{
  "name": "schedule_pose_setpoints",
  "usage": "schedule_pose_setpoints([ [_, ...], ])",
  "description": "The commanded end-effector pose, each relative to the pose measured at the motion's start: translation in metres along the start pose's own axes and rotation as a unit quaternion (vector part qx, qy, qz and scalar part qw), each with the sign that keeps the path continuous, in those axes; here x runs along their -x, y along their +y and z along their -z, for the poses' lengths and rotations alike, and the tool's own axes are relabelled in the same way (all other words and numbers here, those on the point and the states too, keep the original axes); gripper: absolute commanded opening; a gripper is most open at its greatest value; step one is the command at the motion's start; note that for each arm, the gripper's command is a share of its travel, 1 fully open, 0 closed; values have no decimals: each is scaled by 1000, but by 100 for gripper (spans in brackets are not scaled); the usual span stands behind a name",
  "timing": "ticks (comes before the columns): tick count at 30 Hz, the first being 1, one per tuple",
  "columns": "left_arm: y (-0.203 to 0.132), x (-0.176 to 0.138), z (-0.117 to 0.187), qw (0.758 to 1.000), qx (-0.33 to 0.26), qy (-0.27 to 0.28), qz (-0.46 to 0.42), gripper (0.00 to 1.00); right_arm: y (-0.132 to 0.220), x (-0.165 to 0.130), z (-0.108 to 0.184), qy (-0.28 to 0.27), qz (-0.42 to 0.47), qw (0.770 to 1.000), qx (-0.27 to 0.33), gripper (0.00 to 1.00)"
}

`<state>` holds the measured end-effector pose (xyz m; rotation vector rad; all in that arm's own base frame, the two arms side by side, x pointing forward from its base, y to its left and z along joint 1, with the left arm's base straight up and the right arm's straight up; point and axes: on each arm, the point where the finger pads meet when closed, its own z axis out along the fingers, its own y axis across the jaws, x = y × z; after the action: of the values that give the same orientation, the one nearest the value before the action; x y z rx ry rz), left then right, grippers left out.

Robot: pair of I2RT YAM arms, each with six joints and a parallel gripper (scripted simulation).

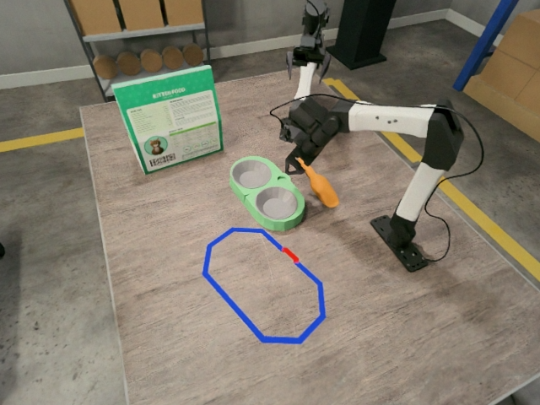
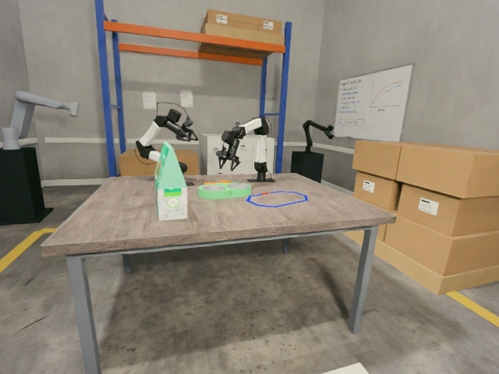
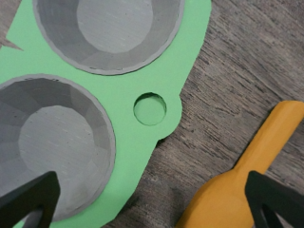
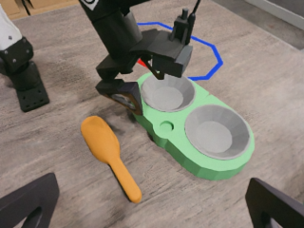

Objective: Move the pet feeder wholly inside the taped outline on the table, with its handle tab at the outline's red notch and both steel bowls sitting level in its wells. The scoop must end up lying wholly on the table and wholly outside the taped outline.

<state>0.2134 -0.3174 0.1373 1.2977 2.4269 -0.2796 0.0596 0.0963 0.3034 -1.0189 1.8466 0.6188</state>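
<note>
The green feeder point(image 1: 244, 196) point(image 2: 219, 195) point(image 3: 128, 166) point(image 4: 192, 163) lies flat outside the blue outline point(image 1: 234, 306) point(image 2: 275, 206), behind it in the top view. Two grey bowls point(image 1: 251, 174) point(image 1: 276, 204) sit level in its wells. Its handle tab point(image 3: 174, 111) point(image 4: 163, 135) faces the scoop. The red notch point(image 1: 290, 255) point(image 2: 264, 193) is on the outline's scoop-facing side. The orange scoop point(image 1: 323, 189) point(image 3: 223, 201) point(image 4: 102, 138) lies on the table, outside the outline. My left gripper point(image 2: 228, 167) point(image 3: 152, 180) is open above the feeder's tab side. My right gripper point(image 2: 196, 139) point(image 4: 152, 184) is open, raised farther back.
A green kitten food bag point(image 1: 174, 117) point(image 2: 172, 197) stands beyond the feeder, away from the outline. The left arm's base point(image 1: 399, 244) stands on the table point(image 1: 165, 348) point(image 2: 217, 237) near the scoop. The left arm reaches over the scoop's handle end.
</note>
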Motion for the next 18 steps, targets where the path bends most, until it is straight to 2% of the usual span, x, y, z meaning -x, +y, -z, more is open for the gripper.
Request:
schedule_pose_setpoints([
  [1, 4, 13, 10, 1000, 4, -23, 9, 100, 0, 1, -1, 1, -2, 1000, 2, 100],
  [2, 4, 13, 10, 1000, 4, -23, 9, 100, 0, 1, -1, 1, -2, 1000, 2, 100],
  [7, 0, -6, -1, 998, 0, 41, -48, 43, 0, 1, -1, 1, -2, 1000, 2, 100],
  [9, 0, -6, -1, 998, 0, 41, -48, 43, 0, 1, -1, 1, -2, 1000, 2, 100],
  [10, -2, -8, -5, 996, -3, 59, -67, 37, 0, 1, -1, 1, -2, 1000, 2, 100],
  [13, -7, -8, -21, 987, -13, 111, -119, 37, 0, 1, -1, 1, -2, 1000, 2, 100],
  [18, -13, -5, -45, 970, -30, 167, -175, 37, 0, 1, -1, 1, -2, 1000, 2, 100],
])
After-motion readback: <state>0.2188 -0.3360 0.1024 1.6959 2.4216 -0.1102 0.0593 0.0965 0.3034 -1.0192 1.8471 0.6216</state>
